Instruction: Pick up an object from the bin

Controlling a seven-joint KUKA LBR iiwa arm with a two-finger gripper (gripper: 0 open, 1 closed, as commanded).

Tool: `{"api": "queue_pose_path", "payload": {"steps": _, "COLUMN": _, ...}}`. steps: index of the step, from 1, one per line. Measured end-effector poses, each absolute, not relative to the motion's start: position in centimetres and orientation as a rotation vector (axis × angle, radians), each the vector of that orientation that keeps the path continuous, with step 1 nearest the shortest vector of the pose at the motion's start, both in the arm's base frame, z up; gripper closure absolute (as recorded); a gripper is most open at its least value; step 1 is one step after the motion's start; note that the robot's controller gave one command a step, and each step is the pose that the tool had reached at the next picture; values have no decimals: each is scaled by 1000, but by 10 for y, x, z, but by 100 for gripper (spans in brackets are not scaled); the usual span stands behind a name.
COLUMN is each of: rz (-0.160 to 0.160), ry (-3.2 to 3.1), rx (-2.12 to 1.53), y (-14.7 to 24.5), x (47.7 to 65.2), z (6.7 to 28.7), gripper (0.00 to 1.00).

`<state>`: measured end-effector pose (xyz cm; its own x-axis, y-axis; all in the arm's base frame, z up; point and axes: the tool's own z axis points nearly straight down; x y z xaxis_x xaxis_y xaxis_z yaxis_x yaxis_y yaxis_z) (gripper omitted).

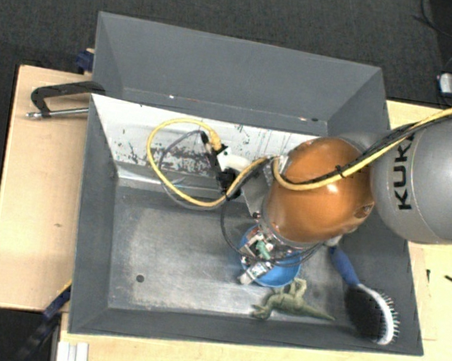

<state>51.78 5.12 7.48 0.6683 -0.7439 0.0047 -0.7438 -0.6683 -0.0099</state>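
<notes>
Gripper is down at roughly 4 o'clock on the bin floor, tucked under the orange wrist cover. The cover blocks the view, so I can't tell whether the gripper is open or closed, and I see nothing clearly clamped in it. Directly below it, poking out on its 4 o'clock side, is a blue round thing. It looks like a shallow disc or lid, more than half hidden. My read is moulded plastic: light, stiff, not fragile, with a smooth and probably slippery face. A flat top-down pinch likely finds nothing to bite on. Best hold is across the rim, one jaw inside and one outside, on the exposed arc at its 4 o'clock side. If it lies flat on the metal it could skate instead of lifting. A green toy lizard lies just beside it at 6 o'clock. It looks small, light and possibly rubbery, with thin limbs, so the torso is the only sensible hold. It's near enough to get nudged or caught in a rim grab. A hairbrush with a black head and blue handle lies at 4 o'clock near the bin corner, apart from the disc. It's stiff, and the handle is the obvious grip. The rest of the floor, 7 to 10 o'clock, is bare.
</notes>
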Motion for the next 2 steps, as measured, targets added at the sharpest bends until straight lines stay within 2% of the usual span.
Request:
{"api": "queue_pose_path", "payload": {"steps": 1, "rz": -8, "ry": 1281, "rx": -2861, "y": 53, "x": 520, "z": 81, "gripper": 100}}
{"api": "queue_pose_path", "payload": {"steps": 2, "rz": -6, "ry": 1286, "rx": -2859, "y": 55, "x": 521, "z": 116, "gripper": 100}}
